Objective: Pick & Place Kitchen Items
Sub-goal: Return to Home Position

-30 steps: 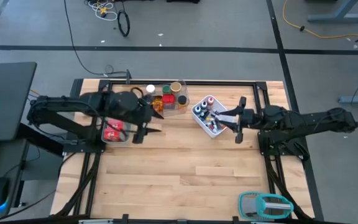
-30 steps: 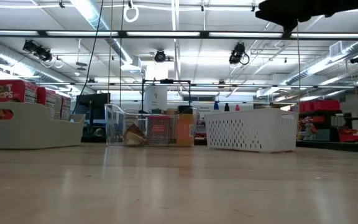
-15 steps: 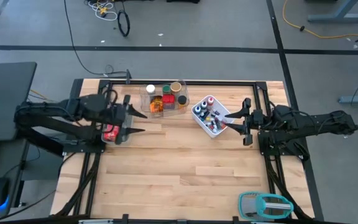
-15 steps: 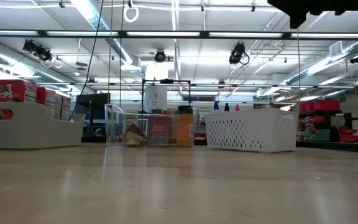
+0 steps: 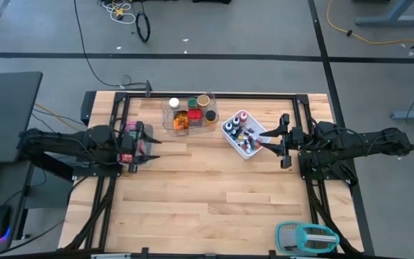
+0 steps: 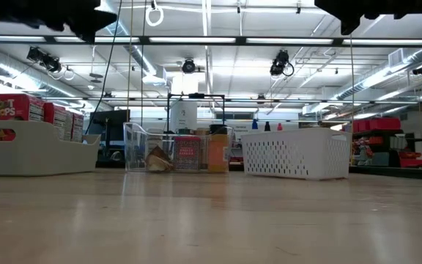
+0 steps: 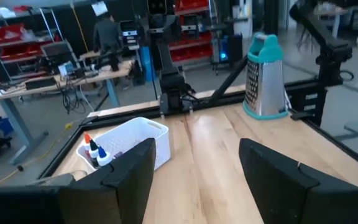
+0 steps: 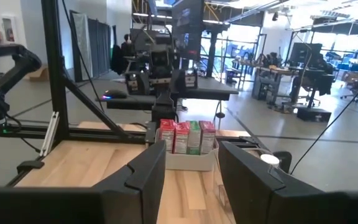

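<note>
Kitchen items (image 5: 243,133) in basket (image 5: 229,141); L fingers (image 7: 129,174), R fingers (image 8: 145,177) apart, held high.

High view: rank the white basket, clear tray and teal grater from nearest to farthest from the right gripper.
1. White basket, just beside the open right gripper.
2. Clear tray, beyond the basket, leftward.
3. Teal grater, at the table's bottom edge.

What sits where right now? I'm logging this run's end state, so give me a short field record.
left gripper: open, empty, raised over the grey bin
right gripper: open, empty, raised beside the white basket
grey bin: boxes
white basket: small dropper bottles
clear tray: jars, orange packet
grater: upright, table corner by the right arm
</note>
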Available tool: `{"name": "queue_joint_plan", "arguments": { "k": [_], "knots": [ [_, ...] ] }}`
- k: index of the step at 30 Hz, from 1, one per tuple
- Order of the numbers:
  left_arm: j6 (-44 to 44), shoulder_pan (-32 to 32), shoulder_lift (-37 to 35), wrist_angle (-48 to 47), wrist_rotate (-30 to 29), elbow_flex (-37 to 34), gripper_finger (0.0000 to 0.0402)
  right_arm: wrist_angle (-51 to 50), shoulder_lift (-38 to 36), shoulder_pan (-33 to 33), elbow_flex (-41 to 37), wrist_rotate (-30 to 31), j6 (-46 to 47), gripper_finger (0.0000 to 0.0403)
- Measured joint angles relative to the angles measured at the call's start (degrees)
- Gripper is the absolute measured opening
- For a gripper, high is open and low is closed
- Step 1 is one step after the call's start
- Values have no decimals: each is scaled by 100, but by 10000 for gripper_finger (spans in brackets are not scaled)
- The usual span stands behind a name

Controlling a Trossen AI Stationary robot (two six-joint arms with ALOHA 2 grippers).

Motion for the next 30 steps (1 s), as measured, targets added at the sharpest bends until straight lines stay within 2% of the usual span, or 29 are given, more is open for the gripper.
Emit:
{"name": "queue_joint_plan", "arguments": {
  "k": [10, 15, 21, 30],
  "knots": [
    [-18, 0, -1143, 1057, -31, -1348, 242, -22, 2, 0, 0, 0, -4, 160],
    [91, 0, -1636, 1062, -280, -1586, 242, -22, 2, 0, 0, 0, -5, 160],
    [88, 0, -2152, 1067, -218, -1907, 242, -20, 2, 0, 0, 0, 38, 160],
    [16, 0, -2426, 1133, -211, -2185, 242, 76, 3, -2, 2, 3, -3, 160]
  ]
}}
